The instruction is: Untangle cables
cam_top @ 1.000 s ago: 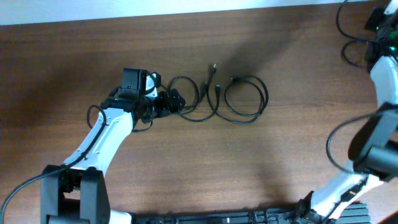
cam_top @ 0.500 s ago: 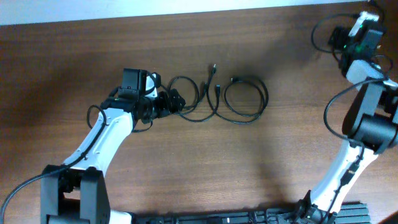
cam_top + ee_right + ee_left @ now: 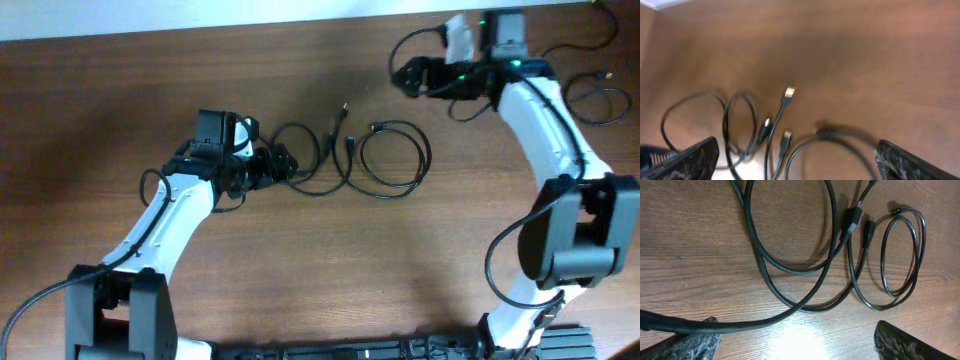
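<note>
Left gripper point(image 3: 281, 165) sat low over the worktop point(image 3: 330, 280), jaws spread wide, with one cord running right past its finger. The cables point(image 3: 349, 148) lay in loose loops mid-worktop. Right gripper point(image 3: 406, 75) hovered near their far side, jaws apart, empty.

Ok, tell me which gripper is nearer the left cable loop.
Left. The left gripper is at the loop's left edge; the right gripper is well away, beyond the other loop.

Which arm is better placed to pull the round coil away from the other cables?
Right. The right end effector, open, hangs nearest the coil; the left end effector sits beyond the other cables.
</note>
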`<action>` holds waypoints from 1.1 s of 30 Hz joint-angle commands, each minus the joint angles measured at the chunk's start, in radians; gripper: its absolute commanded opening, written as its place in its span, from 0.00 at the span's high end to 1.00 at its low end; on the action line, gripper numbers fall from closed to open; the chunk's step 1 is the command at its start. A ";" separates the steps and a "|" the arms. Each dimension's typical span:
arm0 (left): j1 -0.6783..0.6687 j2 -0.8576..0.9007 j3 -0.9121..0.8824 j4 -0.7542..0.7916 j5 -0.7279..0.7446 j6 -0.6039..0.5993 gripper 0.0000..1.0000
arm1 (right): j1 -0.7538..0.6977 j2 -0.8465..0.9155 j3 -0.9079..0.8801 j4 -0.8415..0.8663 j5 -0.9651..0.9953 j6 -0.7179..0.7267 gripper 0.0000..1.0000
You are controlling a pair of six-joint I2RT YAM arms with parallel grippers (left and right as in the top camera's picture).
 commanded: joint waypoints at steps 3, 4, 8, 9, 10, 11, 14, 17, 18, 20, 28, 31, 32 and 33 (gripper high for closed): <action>-0.003 -0.004 0.000 -0.001 -0.007 0.009 0.01 | 0.212 0.024 -0.013 -0.137 0.107 0.000 0.01; -0.003 -0.004 0.000 -0.001 -0.007 0.009 0.01 | 0.237 0.030 -0.013 -0.146 0.128 0.000 0.01; -0.003 -0.004 0.000 0.000 -0.006 0.008 0.01 | 0.285 0.059 -0.016 -0.173 0.135 0.000 0.01; 0.003 -0.005 0.005 0.031 0.002 0.008 0.01 | 0.294 0.068 -0.018 -0.173 0.136 0.000 0.01; 0.014 -0.006 0.019 0.016 0.009 0.009 0.01 | 0.296 0.071 -0.023 -0.173 0.142 -0.001 0.01; 0.054 -0.023 0.074 -0.078 -0.017 0.008 0.01 | 0.296 0.072 -0.034 -0.173 0.138 -0.001 0.02; 0.202 -0.118 0.252 -0.335 -0.051 0.008 0.01 | 0.337 0.072 -0.081 -0.103 0.134 -0.068 0.02; 0.291 -0.238 0.256 -0.359 -0.142 0.008 0.01 | 0.481 0.072 -0.135 0.036 0.130 -0.191 0.02; 0.324 -0.272 0.256 -0.368 -0.178 0.008 0.01 | 0.538 0.072 -0.144 0.069 0.130 -0.251 0.01; 0.377 -0.322 0.256 -0.398 -0.191 0.009 0.01 | 0.676 0.080 -0.144 0.135 0.163 -0.386 0.01; 0.399 -0.325 0.256 -0.448 -0.190 0.009 0.01 | 0.844 0.313 -0.144 0.552 0.325 -0.391 0.24; 0.399 -0.325 0.256 -0.448 -0.190 0.009 0.01 | 0.844 0.339 -0.144 0.545 0.407 -0.390 0.96; 0.399 -0.325 0.256 -0.448 -0.190 0.009 0.01 | 0.843 0.324 -0.144 0.533 0.438 -0.388 0.96; 0.399 -0.325 0.256 -0.448 -0.190 0.009 0.01 | 0.837 0.277 -0.144 0.514 0.475 -0.381 0.96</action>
